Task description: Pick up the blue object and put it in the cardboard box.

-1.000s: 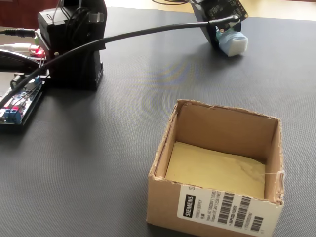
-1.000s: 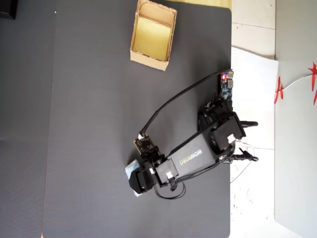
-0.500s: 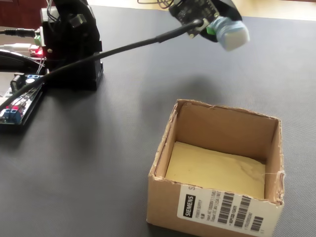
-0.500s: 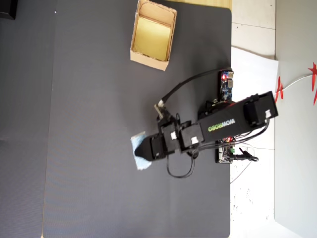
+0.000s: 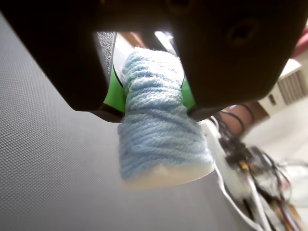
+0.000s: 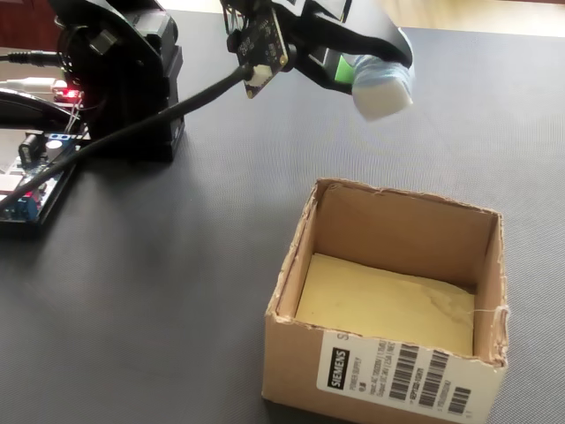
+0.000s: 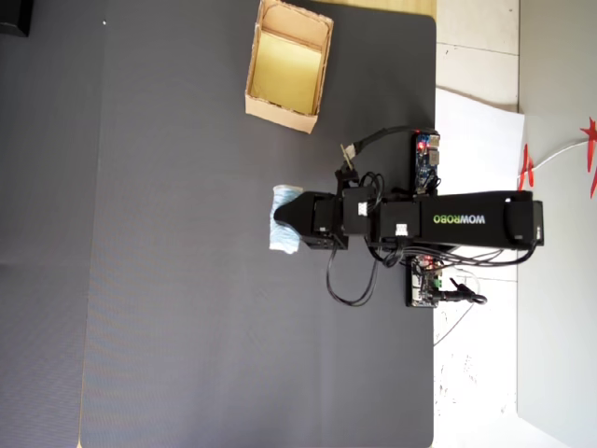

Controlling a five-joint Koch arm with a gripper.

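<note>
Above the table, well apart from the cardboard box, the blue yarn roll is held aloft. It is clamped between the tool's green-padded jaws.

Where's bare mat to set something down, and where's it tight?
Overhead view: the dark mat is bare all along its left side and below the gripper, which holds the blue object aloft. The cardboard box sits at the top edge. It is crowded at the right edge: arm base and circuit boards.
</note>
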